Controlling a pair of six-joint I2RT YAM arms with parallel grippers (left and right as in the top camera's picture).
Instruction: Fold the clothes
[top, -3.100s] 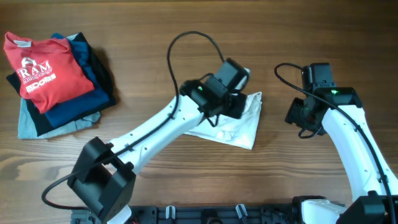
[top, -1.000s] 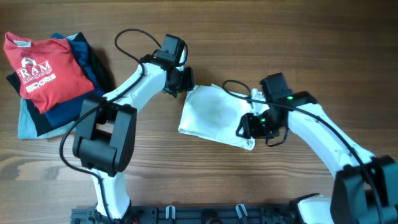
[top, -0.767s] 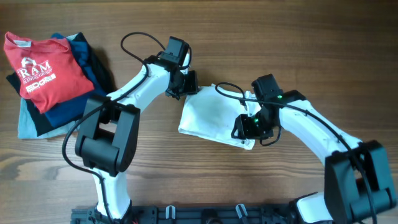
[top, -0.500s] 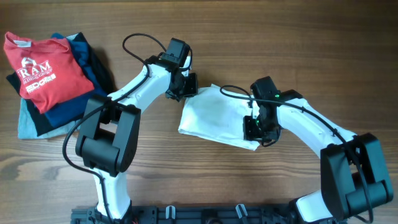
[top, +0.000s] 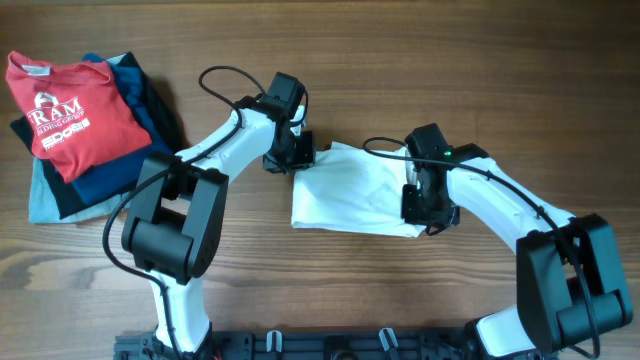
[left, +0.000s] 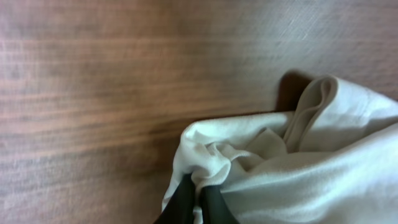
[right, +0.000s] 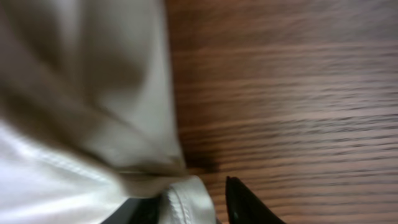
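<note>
Wood-grain worktop (top: 300, 290) filled the overhead view, bare along its far edge. At the centre lay the white T-shirt (top: 345, 190), folded into a rough rectangle, plain side up with no lettering showing.

At the shirt's 3 o'clock edge sat the right hand (right: 193, 206). Its wrist view showed a stitched hem lying between the two dark fingers (right: 245, 200), with a strip of bare wood between the hem and one of them. I could not tell whether it was gripping.

Farther back, at the shirt's 10 o'clock corner, the left hand (left: 198, 202) had its fingers pressed together on a small pinch of bunched white cloth.

That pinch was the change: a second earlier the left hand stood apart beside the corner, and the right hand was farther left, near the 4 o'clock corner. The shirt had also gone from a skewed outline to a squarer one. My reading is that the corner had been secured for straightening or for a further fold, so the folding was well along but unfinished.

Far off at 10 o'clock on the worktop, a red T-shirt (top: 70, 105) topped a pile of dark blue and grey clothes (top: 100, 185), well apart from the work.
</note>
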